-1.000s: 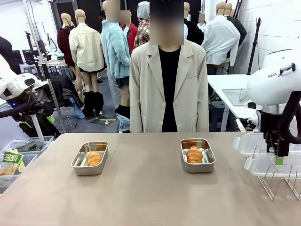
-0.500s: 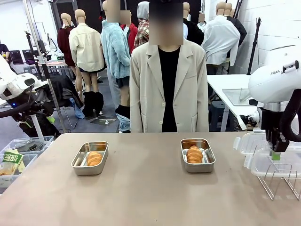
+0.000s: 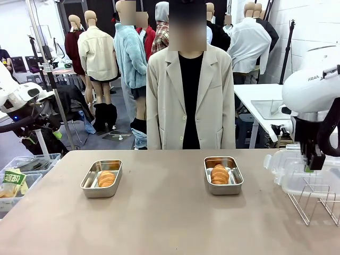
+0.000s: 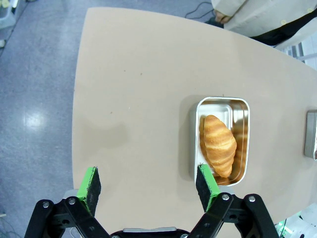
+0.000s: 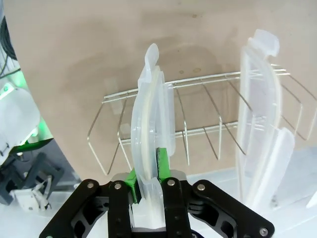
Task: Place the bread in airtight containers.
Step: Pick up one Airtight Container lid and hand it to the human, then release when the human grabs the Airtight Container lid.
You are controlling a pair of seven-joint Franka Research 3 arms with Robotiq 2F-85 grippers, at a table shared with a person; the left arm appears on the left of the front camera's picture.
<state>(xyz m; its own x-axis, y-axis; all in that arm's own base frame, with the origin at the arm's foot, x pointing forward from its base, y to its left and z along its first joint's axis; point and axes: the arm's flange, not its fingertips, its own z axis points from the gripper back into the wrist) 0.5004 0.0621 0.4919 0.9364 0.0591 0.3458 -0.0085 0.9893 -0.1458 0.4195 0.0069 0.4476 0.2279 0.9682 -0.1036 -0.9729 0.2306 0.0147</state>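
Two steel airtight containers stand open on the table, each with one golden bread roll inside. The left container (image 3: 87,184) holds bread (image 3: 107,178), and the right container (image 3: 238,179) holds bread (image 3: 219,174). My right gripper (image 3: 309,168) is at the table's right edge, shut on a clear white-rimmed lid (image 3: 303,183) just above the wire rack (image 3: 313,203). In the right wrist view the right gripper (image 5: 148,171) pinches that lid (image 5: 151,119) edge-on. My left gripper (image 4: 148,184) hangs open high above the table, near a container (image 4: 246,130) with bread (image 4: 218,144).
A second clear lid (image 5: 260,114) stands upright in the wire rack (image 5: 198,131), also seen at the table's right side (image 3: 276,158). A person in a beige jacket (image 3: 191,101) stands at the far edge. Plastic bins (image 3: 21,178) sit off the table's left side.
My right gripper has closed on the clear lid and risen slightly with it above the rack. The left arm, tins and bread have not moved.
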